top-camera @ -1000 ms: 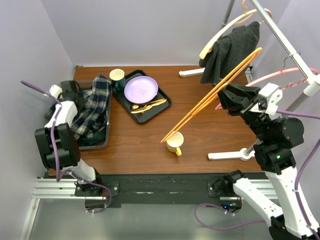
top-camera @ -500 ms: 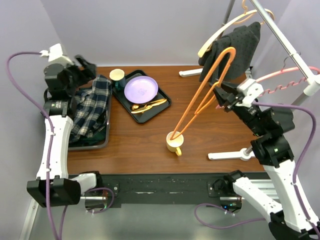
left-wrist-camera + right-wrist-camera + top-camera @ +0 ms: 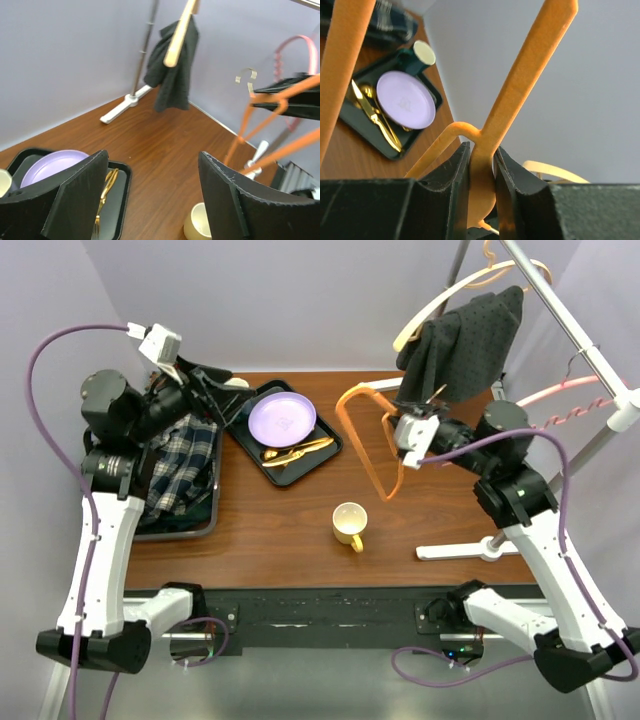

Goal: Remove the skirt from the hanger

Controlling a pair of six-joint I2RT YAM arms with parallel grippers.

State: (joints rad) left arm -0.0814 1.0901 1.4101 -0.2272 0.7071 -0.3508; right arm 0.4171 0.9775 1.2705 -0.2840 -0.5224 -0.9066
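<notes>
One plaid skirt [image 3: 185,465], off the hanger, lies crumpled in the dark bin [image 3: 190,532] at the left edge of the desk [image 3: 300,530], long axis near-to-far, far end leaning slightly right. One bare orange hanger [image 3: 372,445] is clamped in the right pincer [image 3: 481,167] over mid-desk, long axis slanting down to a tip near the single yellow mug [image 3: 350,523]. Left pincer [image 3: 155,195] hangs past the bin's right edge, jaws wide apart, holding nothing; beside it, one black tray [image 3: 328,447] with one purple plate [image 3: 282,418].

Plaid skirt [image 3: 185,460] (orange hanger [image 3: 522,75] apart)
</notes>
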